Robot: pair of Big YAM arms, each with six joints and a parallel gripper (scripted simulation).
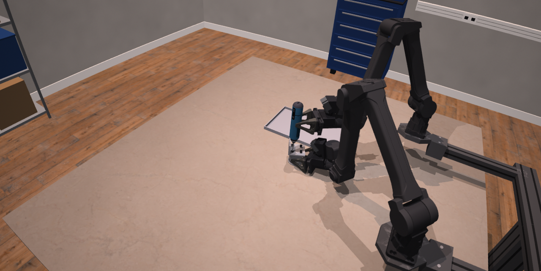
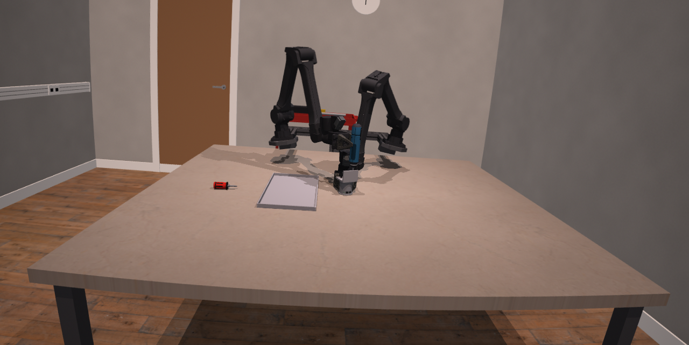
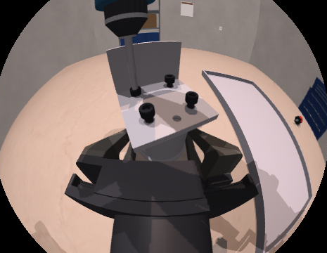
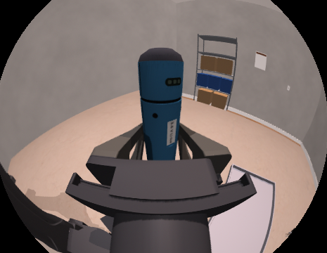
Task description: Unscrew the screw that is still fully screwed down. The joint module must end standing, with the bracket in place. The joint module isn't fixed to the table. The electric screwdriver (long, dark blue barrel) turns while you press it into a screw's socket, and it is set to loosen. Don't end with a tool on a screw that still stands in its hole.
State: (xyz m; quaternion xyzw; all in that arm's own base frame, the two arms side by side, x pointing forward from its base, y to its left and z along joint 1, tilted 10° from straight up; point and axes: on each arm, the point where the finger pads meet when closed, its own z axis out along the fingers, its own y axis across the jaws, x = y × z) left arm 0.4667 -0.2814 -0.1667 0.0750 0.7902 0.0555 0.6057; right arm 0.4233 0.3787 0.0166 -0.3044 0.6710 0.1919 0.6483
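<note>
Right end effector (image 1: 302,120) (image 2: 352,143) (image 4: 161,140) reaches level, gripping the upright electric screwdriver (image 1: 296,122) (image 2: 355,144) (image 3: 126,15) (image 4: 161,105).

Upright over the bracket

Looks across a table (image 1: 170,193) (image 2: 337,237) (image 3: 47,105) (image 4: 100,116) to an electric screwdriver (image 1: 296,121) (image 2: 355,144) (image 3: 126,22) (image 4: 160,112) — upright above the bracket (image 1: 297,148) (image 2: 350,176) (image 3: 149,61). Shows a shallow tray (image 1: 276,132) (image 2: 286,206) (image 3: 250,169) (image 4: 274,197) nearby, then a red-handled screwdriver (image 2: 220,185) (image 3: 299,120) lying beyond — plus a brown door (image 2: 195,77) behind.

And here, just below the centre of the right wrist view, a pale label (image 4: 171,132) runs sideways down the blue barrel of the electric screwdriver (image 4: 161,116). Its small dark print starts with what looks like "3.6 V"; the lettering after that is too small to read surely. That's the only writing that can be made out, and only in part!
</note>
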